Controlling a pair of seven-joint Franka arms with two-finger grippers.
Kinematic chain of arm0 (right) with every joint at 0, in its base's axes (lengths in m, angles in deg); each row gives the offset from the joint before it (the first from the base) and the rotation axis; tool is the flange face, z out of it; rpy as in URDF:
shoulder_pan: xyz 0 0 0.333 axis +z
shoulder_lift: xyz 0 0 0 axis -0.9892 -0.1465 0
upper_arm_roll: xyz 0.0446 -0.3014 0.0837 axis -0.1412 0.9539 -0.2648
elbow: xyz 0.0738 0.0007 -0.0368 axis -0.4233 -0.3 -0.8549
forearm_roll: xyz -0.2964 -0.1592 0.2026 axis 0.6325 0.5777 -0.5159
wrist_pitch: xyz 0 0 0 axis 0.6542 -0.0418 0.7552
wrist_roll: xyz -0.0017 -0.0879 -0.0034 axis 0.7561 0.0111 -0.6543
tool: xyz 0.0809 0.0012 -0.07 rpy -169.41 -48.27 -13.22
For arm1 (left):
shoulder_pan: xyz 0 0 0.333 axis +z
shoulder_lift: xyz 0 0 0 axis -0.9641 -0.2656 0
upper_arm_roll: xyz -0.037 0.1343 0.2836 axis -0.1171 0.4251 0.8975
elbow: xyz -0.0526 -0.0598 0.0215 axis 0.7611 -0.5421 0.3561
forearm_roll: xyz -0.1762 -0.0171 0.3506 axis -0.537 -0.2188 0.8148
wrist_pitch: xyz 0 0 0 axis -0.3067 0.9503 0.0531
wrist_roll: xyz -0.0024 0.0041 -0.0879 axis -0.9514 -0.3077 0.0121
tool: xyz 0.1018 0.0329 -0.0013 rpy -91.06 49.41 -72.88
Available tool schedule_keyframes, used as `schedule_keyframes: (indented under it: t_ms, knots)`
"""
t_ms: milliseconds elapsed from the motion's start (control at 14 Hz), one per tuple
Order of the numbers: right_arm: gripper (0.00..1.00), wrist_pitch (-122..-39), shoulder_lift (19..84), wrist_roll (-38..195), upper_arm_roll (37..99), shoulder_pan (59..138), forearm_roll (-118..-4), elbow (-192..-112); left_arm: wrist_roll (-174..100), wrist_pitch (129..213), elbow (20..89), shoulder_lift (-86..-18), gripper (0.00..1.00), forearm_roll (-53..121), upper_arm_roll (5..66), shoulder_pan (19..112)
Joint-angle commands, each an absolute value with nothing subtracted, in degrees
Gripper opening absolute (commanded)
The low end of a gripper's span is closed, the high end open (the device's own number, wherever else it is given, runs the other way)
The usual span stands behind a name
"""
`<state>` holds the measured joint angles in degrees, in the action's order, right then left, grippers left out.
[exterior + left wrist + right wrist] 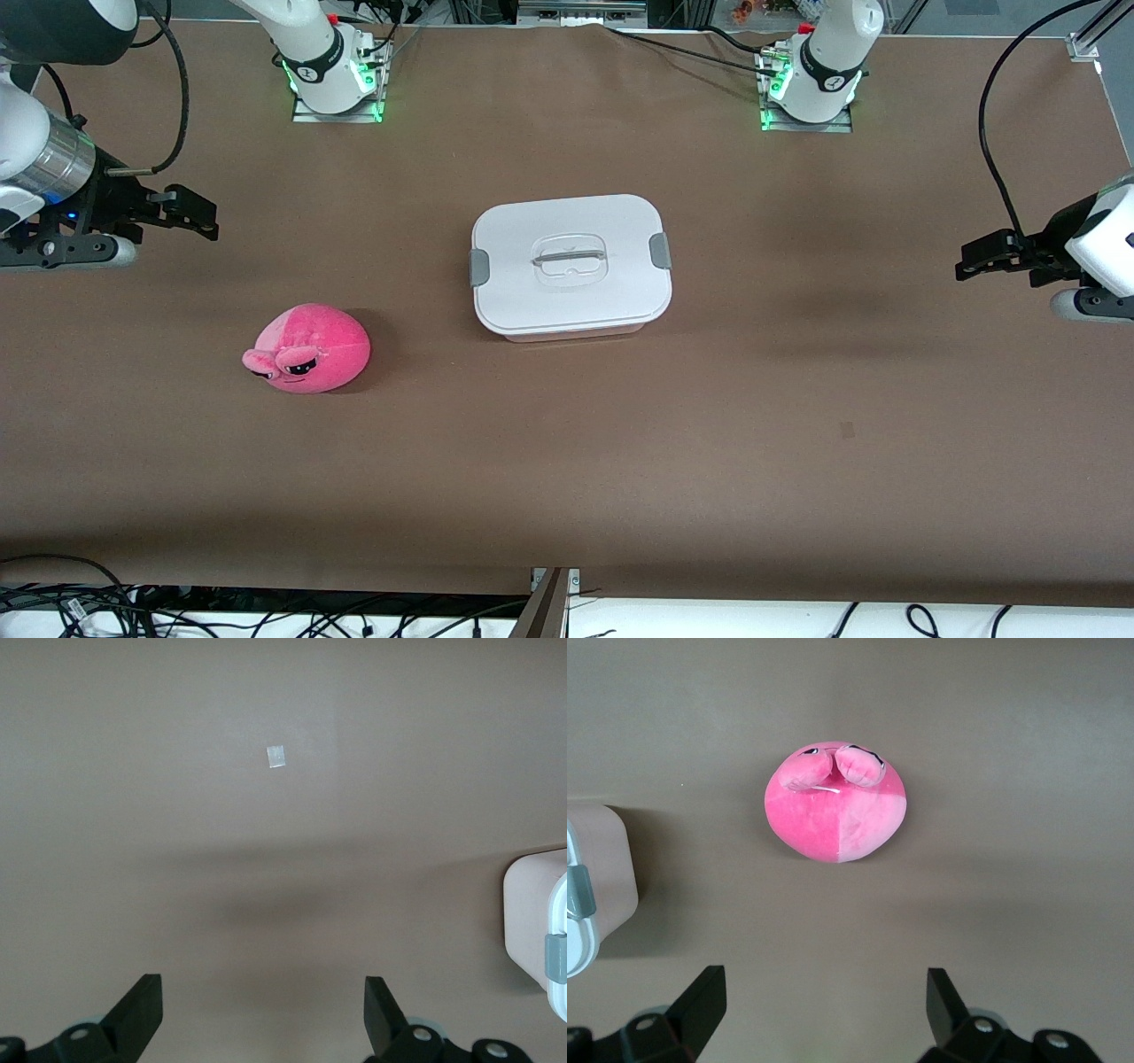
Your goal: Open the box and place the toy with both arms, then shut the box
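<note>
The box sits lidded mid-tabletop, the toy beside it toward the right arm's edge and nearer the front camera, while the left claw and right claw hover released over opposite tabletop edges.

One box, one toy, two arms, two pincers, one table

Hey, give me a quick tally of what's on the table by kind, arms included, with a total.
Boxes, lid on: 1, the box
Plush toys: 1, the toy
Robot arms, each with an open tool: 2, the left tool and the right tool
Total: 4
</note>
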<state>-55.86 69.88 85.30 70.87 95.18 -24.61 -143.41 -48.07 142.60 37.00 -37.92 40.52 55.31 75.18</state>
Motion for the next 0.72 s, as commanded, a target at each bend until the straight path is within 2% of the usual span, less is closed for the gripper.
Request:
schedule_keyframes:
  t_ms: [0,645]
  knots:
    - [1.00,-55.0,70.0,85.9,70.5,95.2,-24.0,-143.0,-47.3,141.8,35.0,-38.7,1.00,40.0,55.3,75.0]
    - [1.00,-55.3,69.9,85.9,70.6,94.8,-24.0,-142.9,-47.4,141.2,35.2,-38.7,1.00,39.5,54.8,74.3]
